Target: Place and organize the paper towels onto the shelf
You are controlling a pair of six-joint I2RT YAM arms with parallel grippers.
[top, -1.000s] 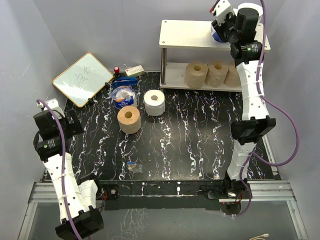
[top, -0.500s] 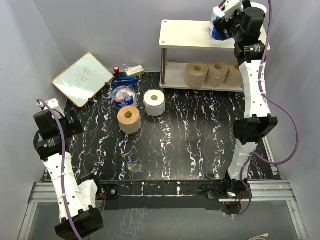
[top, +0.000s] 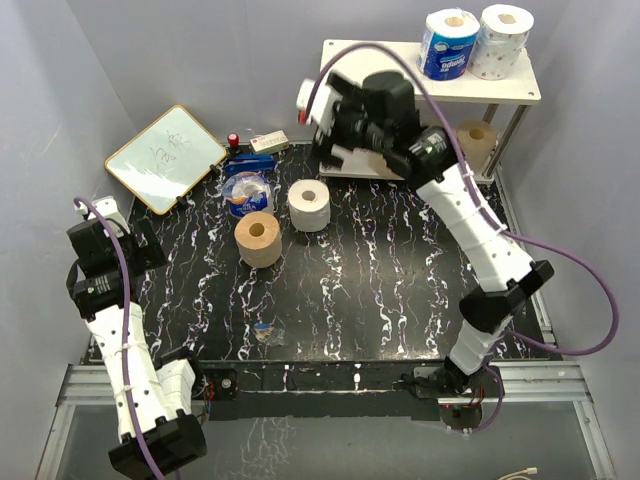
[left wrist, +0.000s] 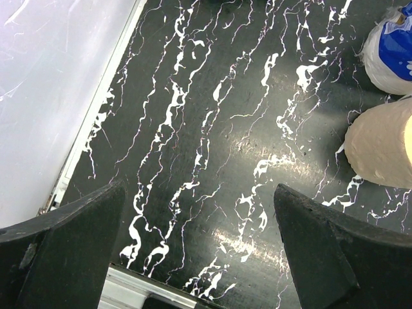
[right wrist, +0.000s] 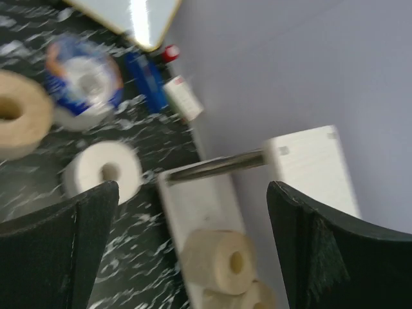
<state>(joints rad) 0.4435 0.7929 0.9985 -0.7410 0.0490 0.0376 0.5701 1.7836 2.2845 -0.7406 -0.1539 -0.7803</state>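
Right hand [top: 318, 125] spread wide, empty, white roll [top: 309, 205] on table [top: 400, 280] near it, not touching

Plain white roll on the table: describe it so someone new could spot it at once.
On the black marbled table, look just in front of the left leg of the shelf. Three things cluster there. The plain white roll is the rightmost, beside a tan roll and a blue-and-white packet, and it is the only all-white one.

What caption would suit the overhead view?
Open right gripper hovers by the shelf, a blue roll and a dotted roll on top; a white roll and a tan roll on the table.
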